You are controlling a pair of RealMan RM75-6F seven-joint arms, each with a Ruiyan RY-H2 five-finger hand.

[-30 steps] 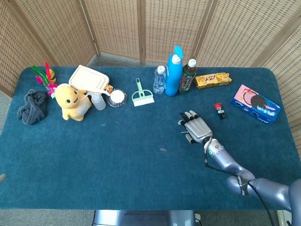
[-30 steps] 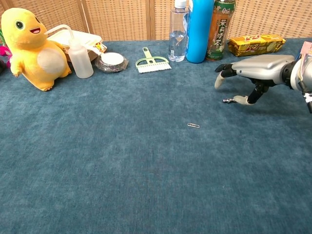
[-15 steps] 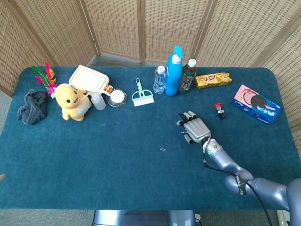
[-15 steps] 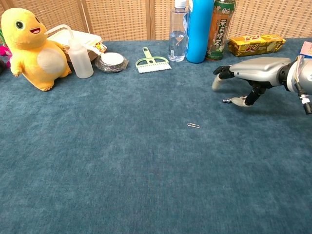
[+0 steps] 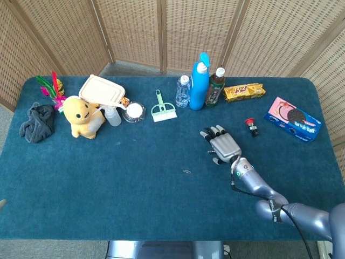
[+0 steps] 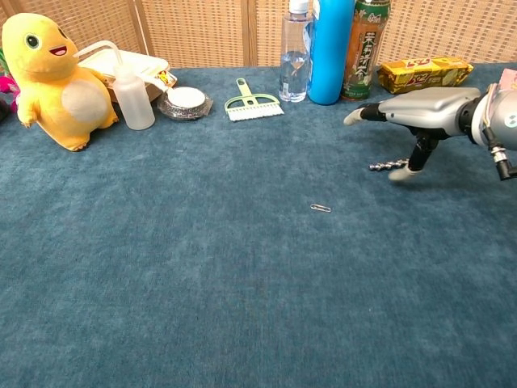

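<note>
Woven wicker screens stand behind a bench covered in dark blue cloth. Right robot hand hovers palm down just above the cloth in the right half of the bench, fingers stretched forward and apart, thumb angled down toward the cloth, nothing held; it shows as well in the chest view. Nearest to it, a small screw lies on the cloth just under the thumb; whether the two touch cannot be told. A paper clip lies apart, to the hand's left and nearer the front edge. A small red-capped object sits to the hand's right. Behind the hand stand, side by side, a clear water bottle, a blue spray bottle and a tea bottle, with a yellow snack packet beside them. A cookie box lies near the right edge. Further left along the back: a green brush, a round tin, a squeeze bottle, a cream lunch box, a yellow plush toy, a feather toy and a grey cloth. Left robot hand is outside both views but for a tip at the head view's left edge.
</note>
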